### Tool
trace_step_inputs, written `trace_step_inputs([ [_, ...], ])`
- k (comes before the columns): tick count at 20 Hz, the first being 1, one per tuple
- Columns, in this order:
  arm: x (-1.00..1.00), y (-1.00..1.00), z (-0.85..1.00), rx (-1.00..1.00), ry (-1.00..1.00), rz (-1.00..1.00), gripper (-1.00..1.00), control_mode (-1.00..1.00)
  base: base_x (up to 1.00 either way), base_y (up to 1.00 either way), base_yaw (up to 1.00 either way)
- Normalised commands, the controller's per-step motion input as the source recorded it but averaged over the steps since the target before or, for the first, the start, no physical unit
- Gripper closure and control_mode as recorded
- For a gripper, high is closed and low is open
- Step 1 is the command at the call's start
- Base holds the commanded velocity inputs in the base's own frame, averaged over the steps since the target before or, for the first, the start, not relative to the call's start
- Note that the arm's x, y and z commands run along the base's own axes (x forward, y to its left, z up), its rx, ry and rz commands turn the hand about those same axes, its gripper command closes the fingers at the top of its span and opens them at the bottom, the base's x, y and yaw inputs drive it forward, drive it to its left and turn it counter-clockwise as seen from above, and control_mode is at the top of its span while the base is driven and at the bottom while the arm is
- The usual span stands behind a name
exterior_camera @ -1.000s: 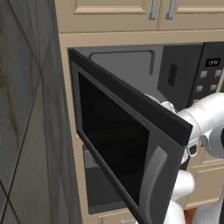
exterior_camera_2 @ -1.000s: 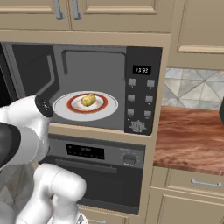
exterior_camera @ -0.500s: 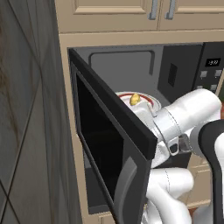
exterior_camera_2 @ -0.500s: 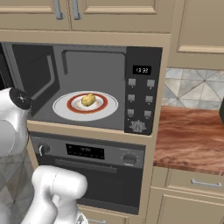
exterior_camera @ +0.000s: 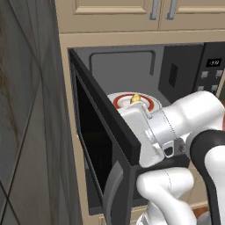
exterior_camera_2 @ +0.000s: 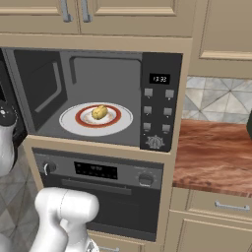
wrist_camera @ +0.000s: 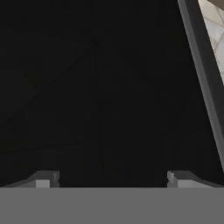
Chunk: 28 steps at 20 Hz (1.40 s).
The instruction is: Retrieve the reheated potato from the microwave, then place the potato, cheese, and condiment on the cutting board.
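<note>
a home kitchen, rendered — a built-in black microwave (exterior_camera_2: 157, 103) sits in a wall of beige cabinetry, its door swung open on a white plate (exterior_camera_2: 96, 118) ringed in red. directly under it is an oven (exterior_camera_2: 98, 197) with knobs and a dark glass front. panelled cupboard doors (exterior_camera_2: 142, 15) with metal handles run above, a reddish wood tabletop (exterior_camera_2: 214, 157) lies to the right — backed by patterned grey tiles (exterior_camera_2: 216, 98).
</note>
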Motion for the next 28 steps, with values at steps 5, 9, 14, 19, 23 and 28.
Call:
trace_step_inputs([
  [5, 0.0, -0.38, 0.02, 0.0, -0.07, -0.09, -1.0, -1.0, 0.0, 0.0, 0.0],
  [9, 0.0, -0.51, 0.06, 0.0, -0.11, -0.07, -1.0, -1.0, 0.0, 0.0, 0.0],
  [14, 0.01, -0.53, 0.09, 0.0, -0.17, -0.05, -1.0, -1.0, 0.0, 0.0, 0.0],
  [19, 0.03, -0.53, 0.04, -0.05, -0.25, -0.1, -1.0, -1.0, 0.0, 0.0, 0.0],
  [23, 0.13, -0.46, 0.0, -0.11, -0.26, -0.08, -1.0, -1.0, 0.0, 0.0, 0.0],
  [28, 0.23, -0.41, 0.02, -0.16, -0.2, -0.04, -1.0, -1.0, 0.0, 0.0, 0.0],
])
